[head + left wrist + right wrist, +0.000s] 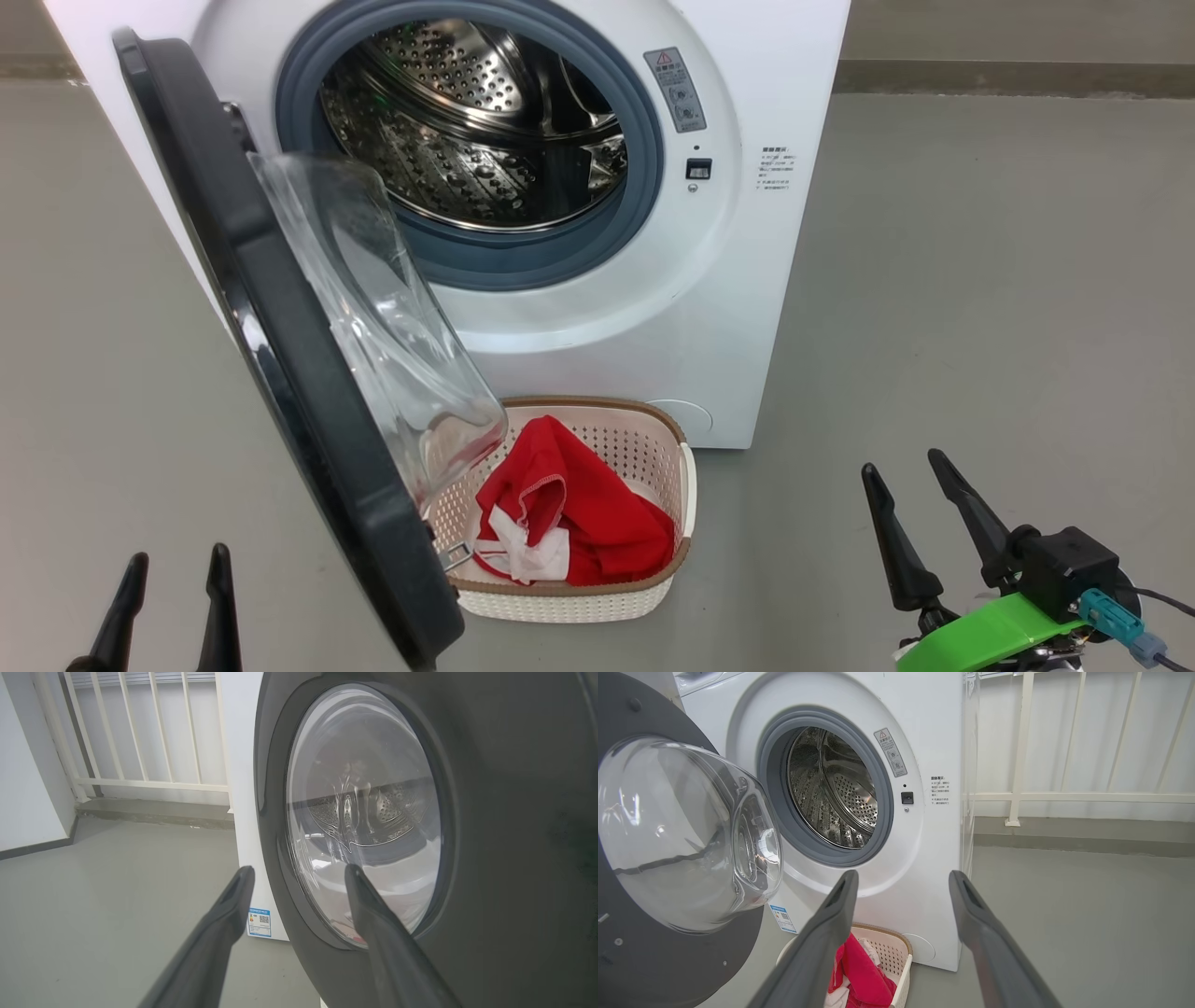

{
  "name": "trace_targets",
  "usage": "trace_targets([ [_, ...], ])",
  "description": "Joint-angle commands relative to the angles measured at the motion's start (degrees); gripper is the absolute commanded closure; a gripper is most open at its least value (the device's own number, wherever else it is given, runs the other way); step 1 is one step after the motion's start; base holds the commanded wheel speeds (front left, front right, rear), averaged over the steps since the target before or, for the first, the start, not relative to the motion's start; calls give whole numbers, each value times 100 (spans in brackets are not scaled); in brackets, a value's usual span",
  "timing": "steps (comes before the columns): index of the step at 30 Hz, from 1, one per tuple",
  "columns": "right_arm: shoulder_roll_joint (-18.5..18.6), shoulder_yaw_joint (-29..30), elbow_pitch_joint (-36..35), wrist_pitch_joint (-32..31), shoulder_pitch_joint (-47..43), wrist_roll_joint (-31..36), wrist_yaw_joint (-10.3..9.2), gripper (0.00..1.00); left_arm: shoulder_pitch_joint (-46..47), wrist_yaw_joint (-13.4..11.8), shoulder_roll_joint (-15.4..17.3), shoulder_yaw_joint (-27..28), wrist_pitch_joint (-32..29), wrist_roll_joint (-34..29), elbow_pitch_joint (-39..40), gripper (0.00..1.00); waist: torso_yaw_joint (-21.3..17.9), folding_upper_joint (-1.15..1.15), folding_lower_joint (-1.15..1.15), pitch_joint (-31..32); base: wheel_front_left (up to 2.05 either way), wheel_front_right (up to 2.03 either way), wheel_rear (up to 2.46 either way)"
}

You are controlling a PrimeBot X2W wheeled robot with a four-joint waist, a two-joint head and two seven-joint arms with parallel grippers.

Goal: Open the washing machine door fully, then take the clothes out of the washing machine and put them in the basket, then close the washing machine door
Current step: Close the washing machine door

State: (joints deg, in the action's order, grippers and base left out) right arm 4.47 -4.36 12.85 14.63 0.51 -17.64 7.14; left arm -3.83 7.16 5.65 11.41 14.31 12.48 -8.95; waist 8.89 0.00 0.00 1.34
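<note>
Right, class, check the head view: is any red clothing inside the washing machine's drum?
No: the visible drum is bare perforated steel, and the red clothes lie in the basket.

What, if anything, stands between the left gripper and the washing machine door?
Nothing visible. The left gripper is open and points at the outer face of the washing machine door, with no object between them.

left hand (299, 870), fingers (210, 952) apart, close before the washing machine door (504, 835) and its glass window (369, 765)
</note>
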Motion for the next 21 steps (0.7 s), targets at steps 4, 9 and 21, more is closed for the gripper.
trace_targets([
  [4, 23, -127, -139, 37, 212, -8, 35, 0, 77, 32, 119, 152, 69, -37, 83, 0, -2, 0, 0, -1, 0, 0, 0],
  [9, 18, -112, -115, 37, 195, -35, 35, 0, 80, 32, 181, 128, 69, -95, 34, 0, -3, 0, 0, 31, 0, 0, 0],
  [21, 52, -141, -140, 37, 171, -5, 35, 0, 41, 33, 181, 102, 69, -214, -24, 64, 29, 0, 0, 15, 0, 0, 0],
])
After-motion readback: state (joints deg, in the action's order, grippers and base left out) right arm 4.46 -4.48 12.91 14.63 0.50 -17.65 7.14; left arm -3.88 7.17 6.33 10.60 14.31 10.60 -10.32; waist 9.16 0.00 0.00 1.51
